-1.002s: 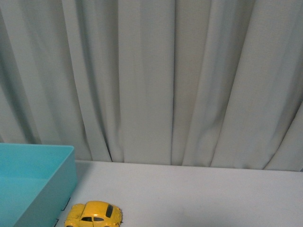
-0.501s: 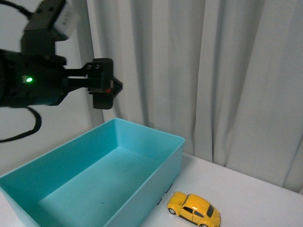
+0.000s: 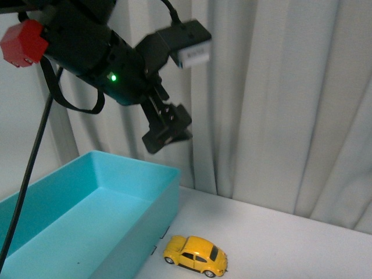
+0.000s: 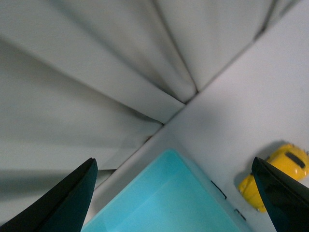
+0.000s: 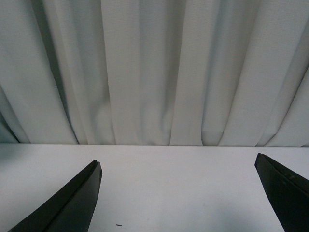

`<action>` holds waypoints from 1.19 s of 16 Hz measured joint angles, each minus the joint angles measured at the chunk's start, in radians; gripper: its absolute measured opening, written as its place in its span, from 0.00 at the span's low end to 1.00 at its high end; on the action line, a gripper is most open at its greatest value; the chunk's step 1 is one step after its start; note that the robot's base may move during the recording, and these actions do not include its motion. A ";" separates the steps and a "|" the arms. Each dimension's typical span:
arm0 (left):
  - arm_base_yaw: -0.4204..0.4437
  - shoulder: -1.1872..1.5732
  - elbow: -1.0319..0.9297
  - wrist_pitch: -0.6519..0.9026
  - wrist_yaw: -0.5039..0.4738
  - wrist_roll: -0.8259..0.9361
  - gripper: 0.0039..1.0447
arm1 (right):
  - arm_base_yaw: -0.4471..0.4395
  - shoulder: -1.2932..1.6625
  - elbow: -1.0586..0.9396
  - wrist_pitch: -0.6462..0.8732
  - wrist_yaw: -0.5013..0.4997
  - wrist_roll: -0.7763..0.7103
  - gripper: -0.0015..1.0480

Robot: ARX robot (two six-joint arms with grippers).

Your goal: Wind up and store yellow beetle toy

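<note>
My left claw [image 3: 168, 129] hangs in the upper left of the front frame, arm [image 3: 87, 52] cropped by the edge; its wrist view shows it released, empty. The right claw [image 5: 176, 162], only dark fingertips [image 5: 72, 208] visible, is spread too. The glossy rounded beetle [image 3: 195, 256] sits bottom centre on the matte white worktop [image 3: 279, 250], beside the smooth teal bin [image 3: 160, 215].

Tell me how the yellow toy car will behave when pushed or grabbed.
The toy car stands on its wheels on the smooth table, so a push along its length would probably roll it. Its glossy rounded shell looks slippery; gripping across the sides seems safer. It looks rigid, not floppy.
</note>
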 joint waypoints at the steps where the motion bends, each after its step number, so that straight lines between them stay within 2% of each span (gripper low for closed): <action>1: -0.022 0.043 0.030 -0.070 -0.023 0.098 0.94 | 0.000 0.000 0.000 0.000 0.000 0.000 0.94; 5: -0.046 0.193 0.093 -0.235 -0.139 0.428 0.94 | 0.000 0.000 0.000 0.000 0.000 0.000 0.94; 8: -0.049 0.270 0.134 -0.246 -0.175 0.592 0.94 | 0.000 0.000 0.000 0.000 0.000 0.000 0.94; 13: -0.101 0.330 0.135 -0.359 -0.164 0.606 0.94 | 0.000 0.000 0.000 0.000 0.000 0.000 0.94; 16: -0.151 0.380 0.161 -0.365 -0.130 0.569 0.94 | 0.000 0.000 0.000 0.000 0.000 0.000 0.94; 19: -0.171 0.454 0.194 -0.355 -0.142 0.566 0.94 | 0.000 0.000 0.000 0.000 0.000 0.000 0.94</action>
